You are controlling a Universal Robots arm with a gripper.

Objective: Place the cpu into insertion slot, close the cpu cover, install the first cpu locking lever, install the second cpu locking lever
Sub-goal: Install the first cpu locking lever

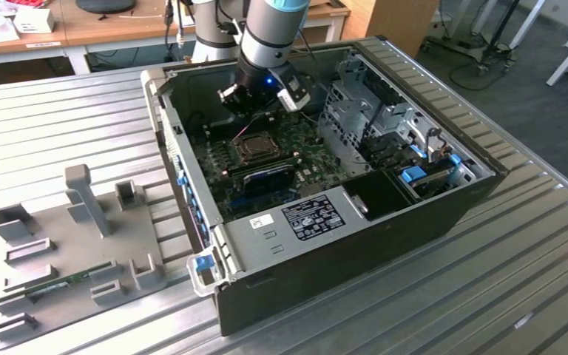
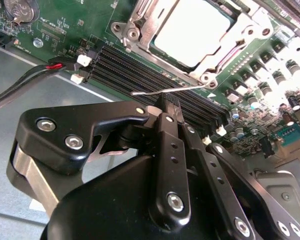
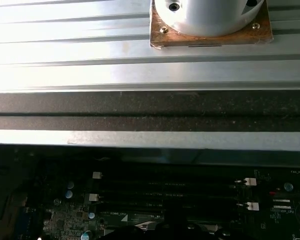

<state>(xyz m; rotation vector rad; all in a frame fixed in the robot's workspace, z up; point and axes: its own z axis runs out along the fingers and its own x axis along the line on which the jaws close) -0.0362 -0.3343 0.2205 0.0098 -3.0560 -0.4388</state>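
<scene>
In the second wrist view the hand (image 2: 165, 106) is closed on nothing, its tip just beside one thin locking lever (image 2: 175, 89) whose long axis runs slantwise across the memory slots (image 2: 135, 67). Beyond it — one cpu (image 2: 190, 27) sits in the insertion slot (image 1: 255, 149), under one lowered cpu cover (image 2: 140, 22).

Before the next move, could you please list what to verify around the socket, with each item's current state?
1. The cpu seated: ok, its silvery top lies flat inside the frame.
2. The cpu cover down over it: ok.
3. One locking lever latched: not ok, the thin wire stands free above the memory slots.
4. The tool at that lever: ok, shut, tip right beside it.
5. Whether the tool grips the lever: no.
6. The cable apart from the tool: ok.
</scene>
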